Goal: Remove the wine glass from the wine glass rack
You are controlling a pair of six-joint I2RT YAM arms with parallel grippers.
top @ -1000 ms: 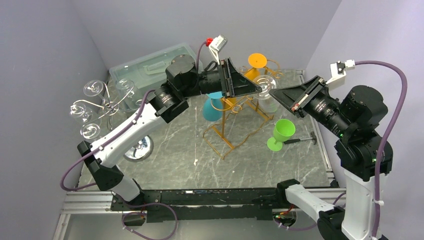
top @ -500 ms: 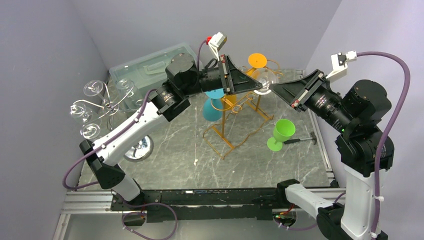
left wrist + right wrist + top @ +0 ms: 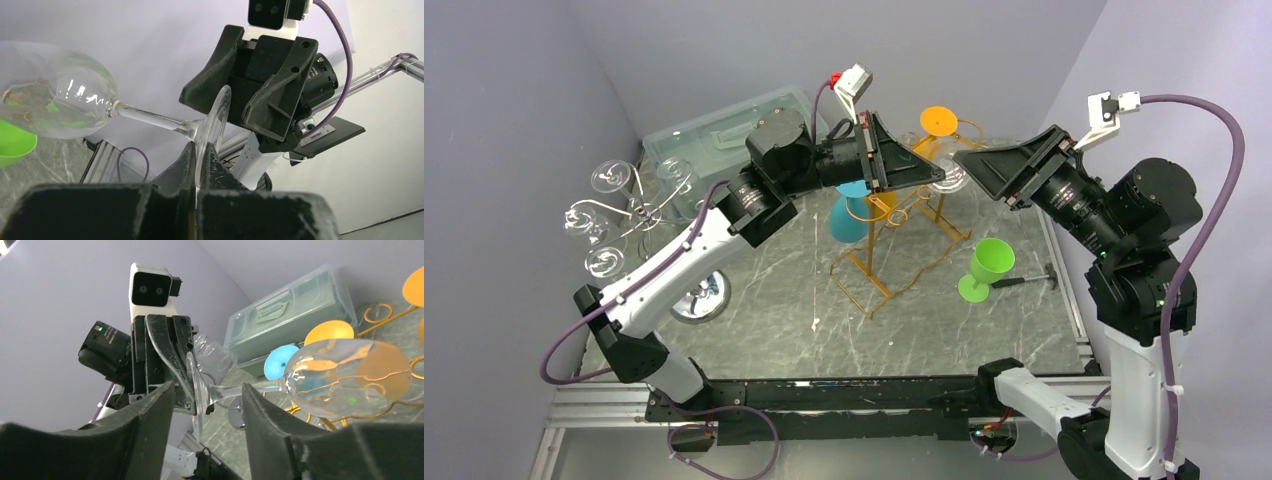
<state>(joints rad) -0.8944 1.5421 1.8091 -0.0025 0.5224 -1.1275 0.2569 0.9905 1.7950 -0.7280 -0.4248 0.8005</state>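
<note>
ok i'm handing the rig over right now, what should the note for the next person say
Left pincer: shut on the foot of the clear wine glass, holding it sideways in the air.
Right pincer: open, fingers either side of that foot, not gripping.
Rack: stands on the table close by the glass, which looks free of its hooks.
Done: glass off the rack, by the look of it.
Left: back the right pincer away, then probably set the glass down on the table.
</note>
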